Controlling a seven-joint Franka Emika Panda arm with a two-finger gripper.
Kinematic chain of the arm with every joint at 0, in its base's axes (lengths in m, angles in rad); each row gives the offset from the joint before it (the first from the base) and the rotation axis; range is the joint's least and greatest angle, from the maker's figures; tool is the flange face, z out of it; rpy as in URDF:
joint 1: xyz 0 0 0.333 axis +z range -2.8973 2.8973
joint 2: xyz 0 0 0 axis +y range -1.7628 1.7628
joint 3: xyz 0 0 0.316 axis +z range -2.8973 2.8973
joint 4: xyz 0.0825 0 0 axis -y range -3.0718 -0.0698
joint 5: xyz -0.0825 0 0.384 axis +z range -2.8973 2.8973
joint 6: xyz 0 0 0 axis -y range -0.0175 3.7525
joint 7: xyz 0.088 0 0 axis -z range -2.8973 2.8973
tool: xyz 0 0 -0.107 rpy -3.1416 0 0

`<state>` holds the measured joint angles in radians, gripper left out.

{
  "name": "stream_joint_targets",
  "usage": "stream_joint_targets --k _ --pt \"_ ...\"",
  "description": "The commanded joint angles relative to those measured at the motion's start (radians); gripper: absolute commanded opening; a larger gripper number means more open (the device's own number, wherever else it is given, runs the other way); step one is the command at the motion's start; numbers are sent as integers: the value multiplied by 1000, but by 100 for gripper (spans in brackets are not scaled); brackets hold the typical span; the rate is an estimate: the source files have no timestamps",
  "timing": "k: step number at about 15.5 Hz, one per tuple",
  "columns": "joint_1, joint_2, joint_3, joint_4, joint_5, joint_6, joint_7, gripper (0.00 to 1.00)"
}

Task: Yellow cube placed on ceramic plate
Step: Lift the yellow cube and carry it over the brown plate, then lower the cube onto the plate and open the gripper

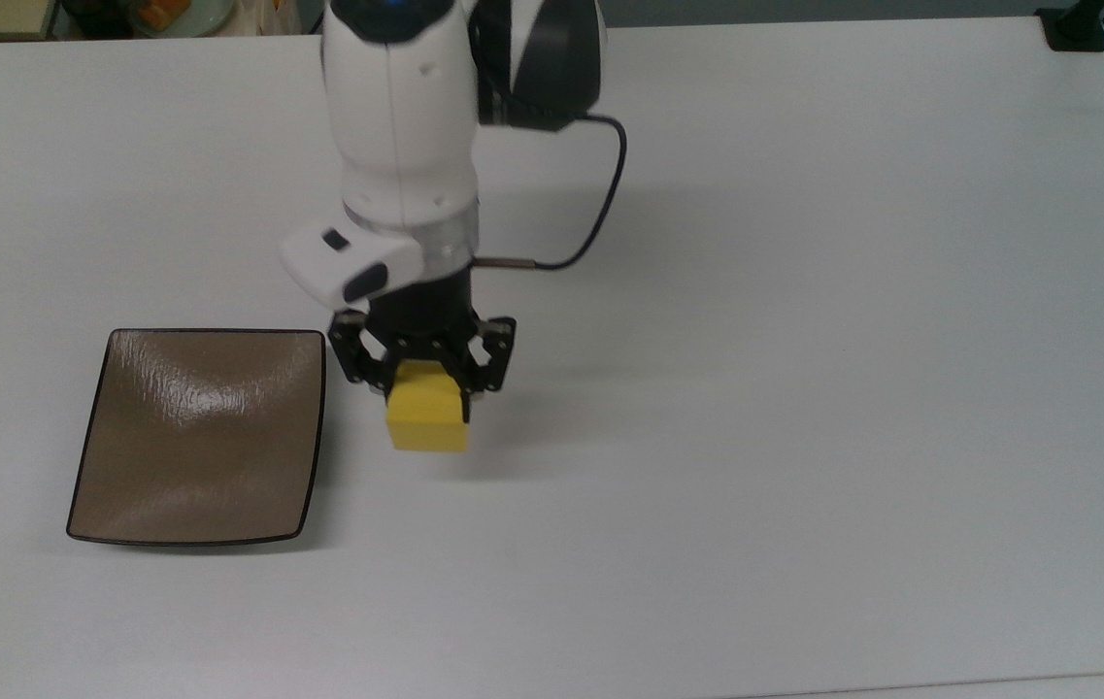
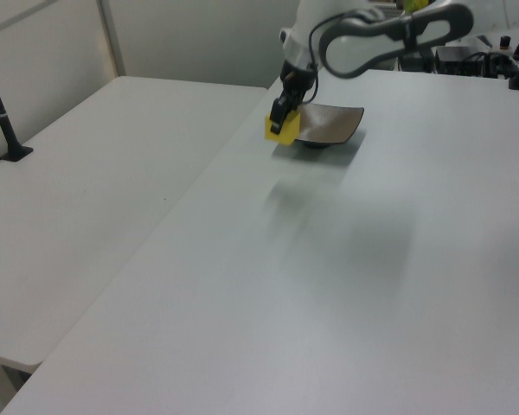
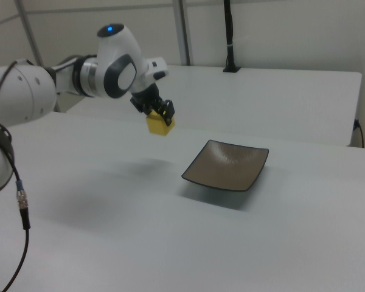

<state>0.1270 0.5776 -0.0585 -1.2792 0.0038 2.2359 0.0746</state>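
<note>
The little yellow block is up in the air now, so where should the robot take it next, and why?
Probably sideways toward the top view's left. The pincer holds the small yellow cube clear of the white table, and the glossy brown square plate lies bare beside it, not yet under it.
</note>
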Motion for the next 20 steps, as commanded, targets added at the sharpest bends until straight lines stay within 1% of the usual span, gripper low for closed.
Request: stream_joint_targets --k 1,3,5,7,9,12,15,18,20 --pt "-36 -119 5 -98 39 -44 -25 1" --pt "-46 -124 5 -94 67 -48 -64 1" --pt "-67 -124 8 -91 68 -50 -75 1" --pt "-108 -122 43 -89 59 -50 -90 2" --pt "-156 -117 69 -88 58 -48 -171 2" --pt "-202 -110 72 -86 64 -45 -320 2" --pt "-245 -85 72 -66 62 -38 -409 2" --pt "-267 -44 72 -66 61 -13 -447 2" --pt "-279 -27 71 -71 64 51 -441 2"
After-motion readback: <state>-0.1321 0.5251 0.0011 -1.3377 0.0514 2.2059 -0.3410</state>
